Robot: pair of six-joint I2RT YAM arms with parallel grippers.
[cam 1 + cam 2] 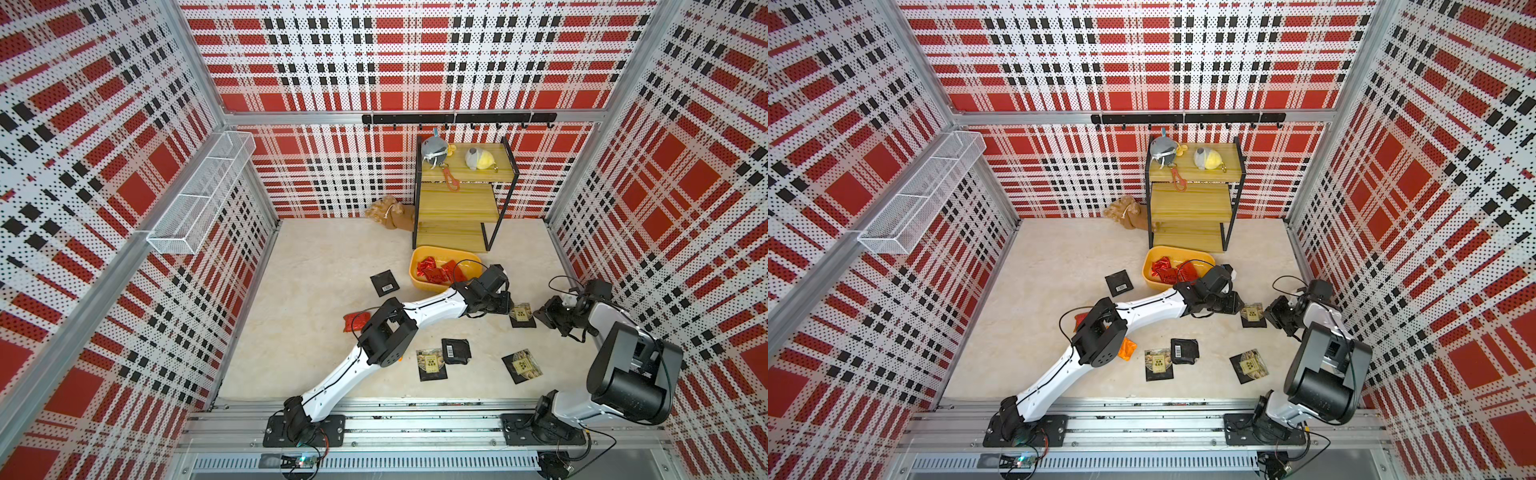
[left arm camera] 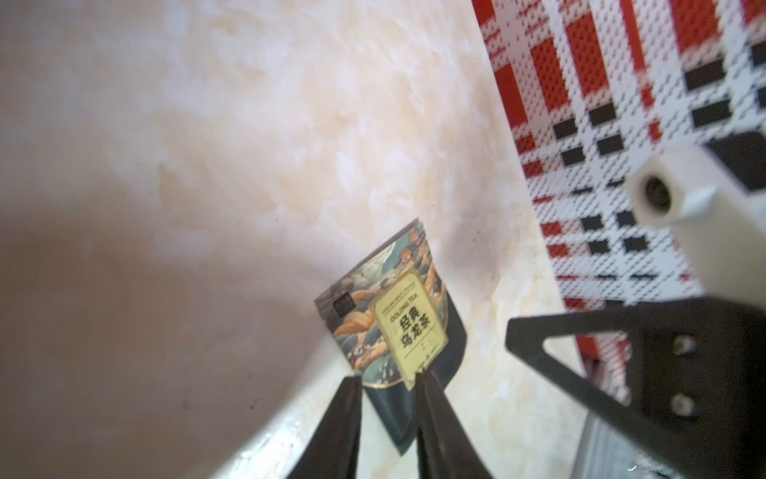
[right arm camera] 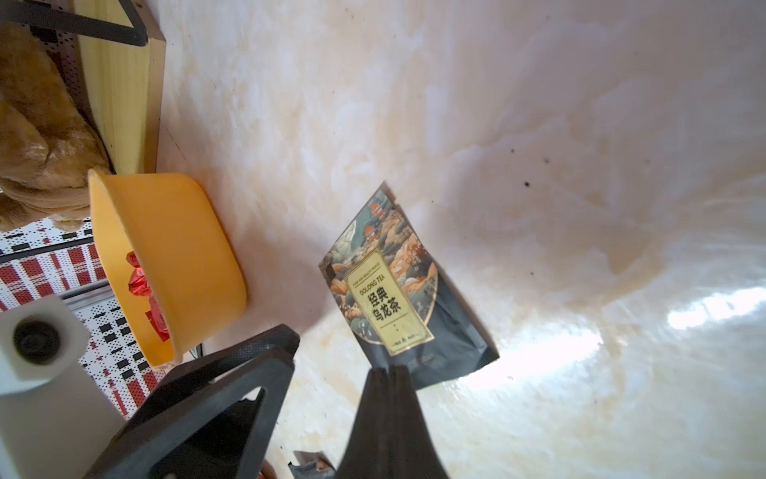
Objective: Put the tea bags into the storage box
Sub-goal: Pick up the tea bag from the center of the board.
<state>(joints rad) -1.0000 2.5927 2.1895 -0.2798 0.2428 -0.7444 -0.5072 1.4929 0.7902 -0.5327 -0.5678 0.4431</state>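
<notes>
The yellow storage box [image 1: 427, 286] [image 3: 182, 257] holds several red tea bags [image 1: 432, 270]. A pictured-label tea bag [image 1: 521, 315] [image 2: 398, 319] [image 3: 389, 302] lies on the table right of the box, between my two grippers. My left gripper [image 2: 385, 379] is open, its jaws framing that bag's dark lower end. My right gripper [image 3: 389, 369] is shut, tips at the bag's lower edge. In the left wrist view a strip of table separates its finger [image 2: 621, 365] from the bag. More tea bags lie loose: black [image 1: 385, 282] [image 1: 456, 351], red [image 1: 356, 321], orange [image 1: 1127, 348], pictured [image 1: 431, 364] [image 1: 522, 365].
A wooden shelf rack [image 1: 457, 199] with two plush toys stands behind the box, and a brown plush [image 1: 390, 214] lies beside it. A white wire basket [image 1: 199, 195] hangs on the left wall. My left arm [image 1: 386, 328] stretches over the table's middle.
</notes>
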